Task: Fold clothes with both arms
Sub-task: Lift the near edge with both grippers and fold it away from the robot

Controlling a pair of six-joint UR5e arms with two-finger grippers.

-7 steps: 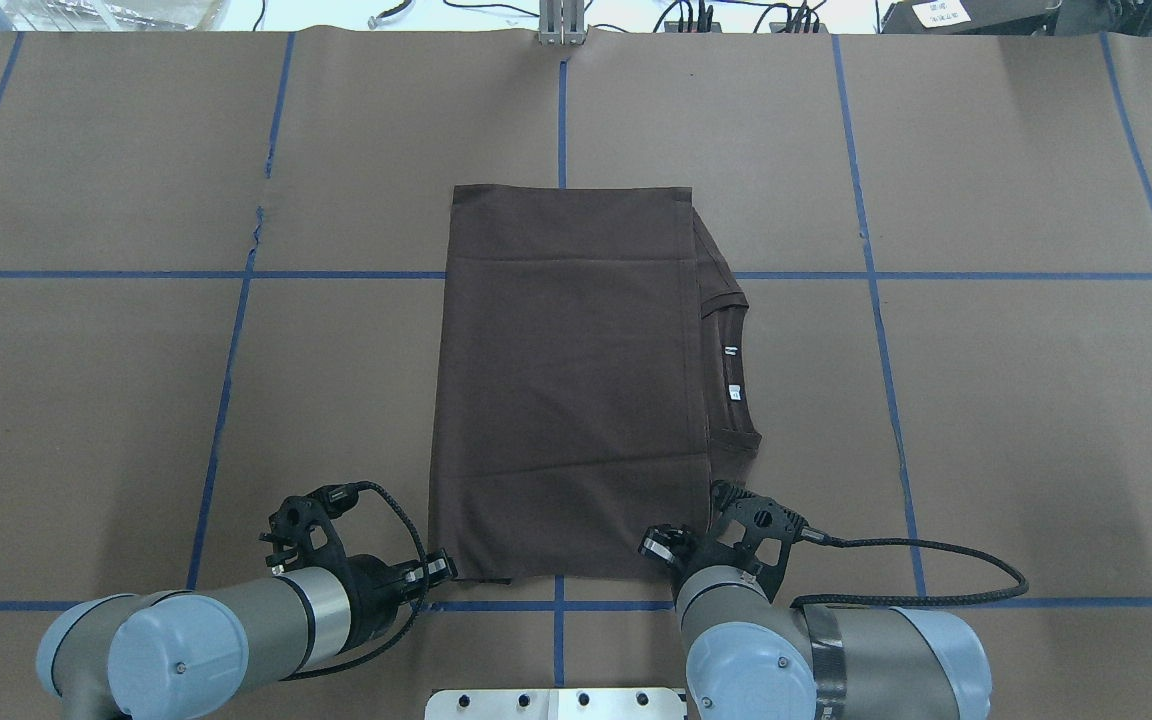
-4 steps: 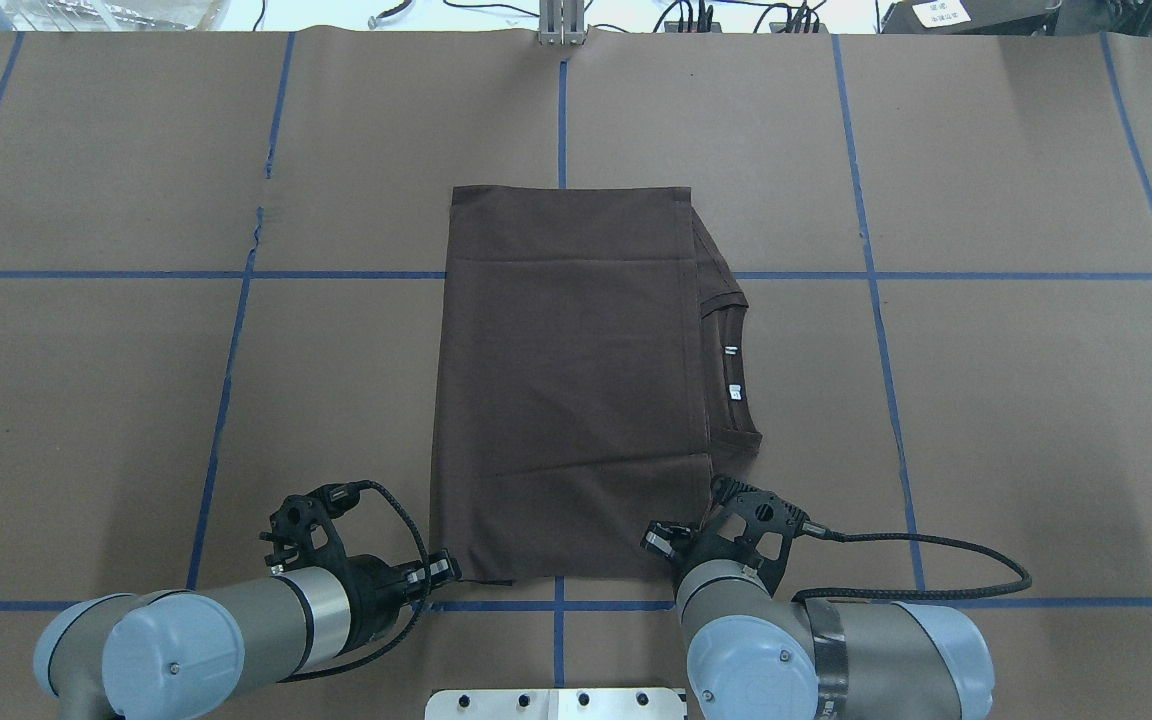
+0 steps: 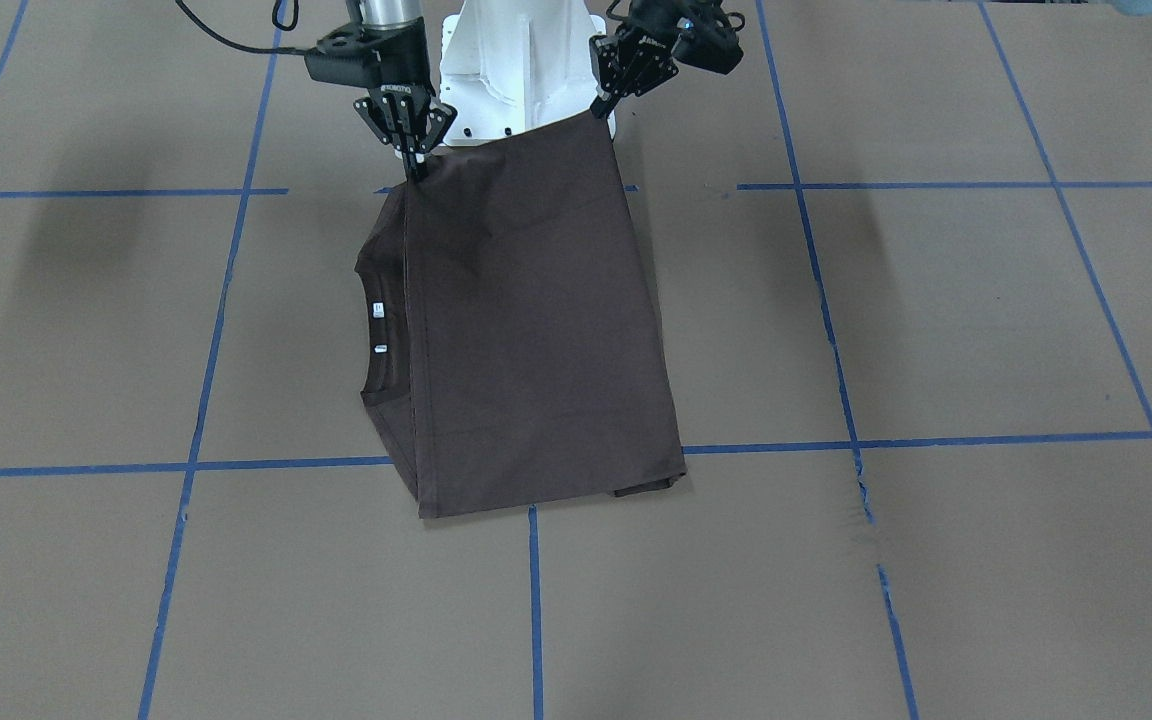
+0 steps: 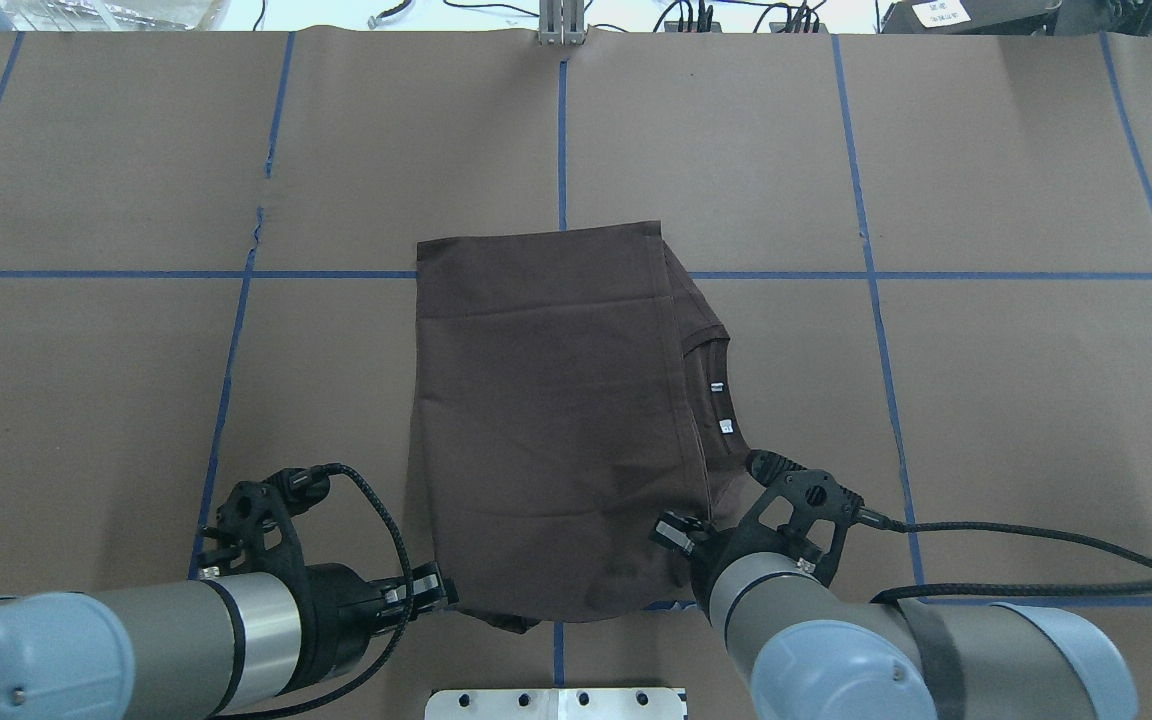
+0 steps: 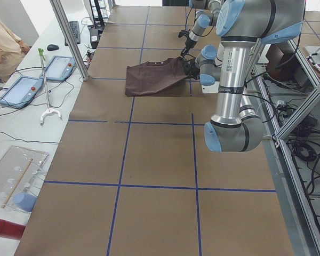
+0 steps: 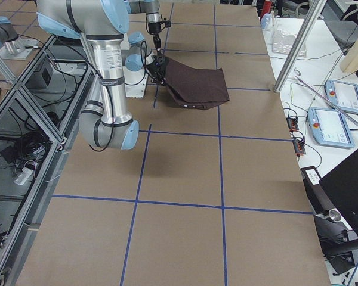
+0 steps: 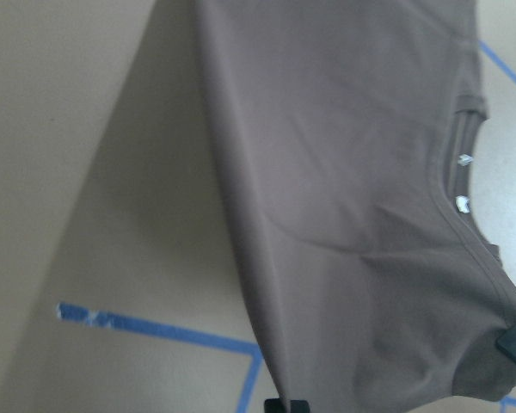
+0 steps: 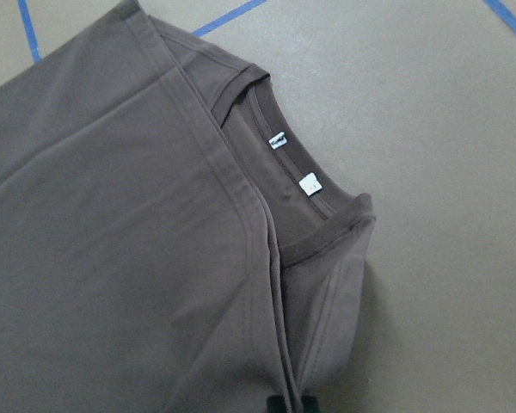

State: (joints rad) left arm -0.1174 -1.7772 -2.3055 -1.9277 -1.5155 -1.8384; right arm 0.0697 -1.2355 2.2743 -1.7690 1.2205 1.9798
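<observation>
Where the T-shirt lies: the dark brown T-shirt is folded into an oblong on the brown table cover, straight in front of the white pedestal base. The edge nearest to the base is lifted off the table, and the edge farthest from the base lies flat.
Collar: the ribbed collar comes out from under the top layer on the right arm's side of the base. Two small white labels sit inside it.
Left gripper: the left gripper is just in front of the base, on the left arm's side. Its fingers are pressed together on the near corner of the T-shirt, and the cloth hangs from them.
Right gripper: the right gripper is just in front of the base on the other side, pointing down. It is clamped on the other near corner, close to the collar.
Near edge: it runs from one gripper to the other across the front of the base, and in the overhead view it sags a little in the middle.
Left arm: the left arm reaches forward from beside the base.
Right arm: the right arm does the same on the opposite side, with a black cable looping away from the base.
Blue tape: blue tape lines make a grid on the cover. One line leads away from the base and goes under the T-shirt.
</observation>
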